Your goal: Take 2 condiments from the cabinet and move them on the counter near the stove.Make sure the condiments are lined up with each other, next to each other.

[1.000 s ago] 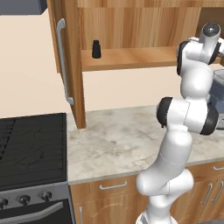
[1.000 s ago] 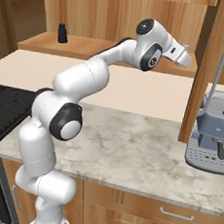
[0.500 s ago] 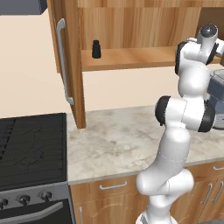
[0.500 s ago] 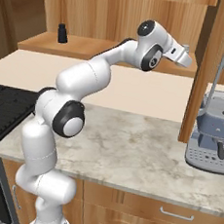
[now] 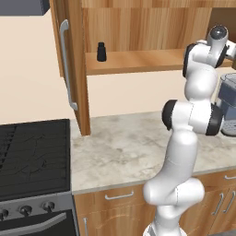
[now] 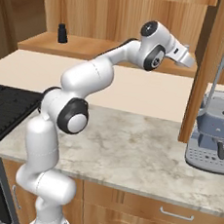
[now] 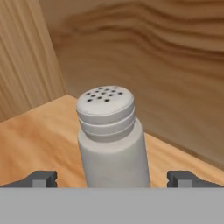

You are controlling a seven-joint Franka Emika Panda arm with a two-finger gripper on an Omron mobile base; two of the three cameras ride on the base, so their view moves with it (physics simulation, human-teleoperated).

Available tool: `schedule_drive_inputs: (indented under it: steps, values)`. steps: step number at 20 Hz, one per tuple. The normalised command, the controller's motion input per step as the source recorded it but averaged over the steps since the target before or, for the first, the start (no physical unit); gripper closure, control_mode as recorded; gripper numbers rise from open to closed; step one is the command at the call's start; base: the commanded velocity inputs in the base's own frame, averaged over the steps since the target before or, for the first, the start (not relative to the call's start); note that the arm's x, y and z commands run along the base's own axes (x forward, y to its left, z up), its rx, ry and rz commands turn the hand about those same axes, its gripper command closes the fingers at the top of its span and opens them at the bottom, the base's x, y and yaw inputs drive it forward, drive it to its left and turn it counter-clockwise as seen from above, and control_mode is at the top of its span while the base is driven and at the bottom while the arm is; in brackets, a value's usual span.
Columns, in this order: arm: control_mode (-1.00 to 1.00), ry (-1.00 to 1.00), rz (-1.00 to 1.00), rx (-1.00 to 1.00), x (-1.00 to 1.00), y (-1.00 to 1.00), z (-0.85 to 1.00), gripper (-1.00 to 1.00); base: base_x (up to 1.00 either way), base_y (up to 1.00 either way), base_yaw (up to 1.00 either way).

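Two fingertips of our gripper (image 7: 112,178) stood wide apart, flanking the light grey shaker (image 7: 112,139) on the cabinet shelf (image 7: 39,135); it looked light, rigid, smooth, best pinched mid-body.

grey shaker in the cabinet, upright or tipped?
Upright. In the hand view the grey shaker stands on the shelf, its holed cap on top, between the fingertips of the open gripper, which do not touch it.
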Motion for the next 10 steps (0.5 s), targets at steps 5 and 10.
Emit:
schedule_drive_inputs:
  steps: [5,10]
  values:
    - [-1.00,0.01,0.00,0.00,0.13,-0.10,-0.03,-1.00,0.00,0.00,0.00]
    - [-1.00,0.00,0.00,0.00,0.00,-0.01,0.00,1.00,0.00,0.00,0.00]
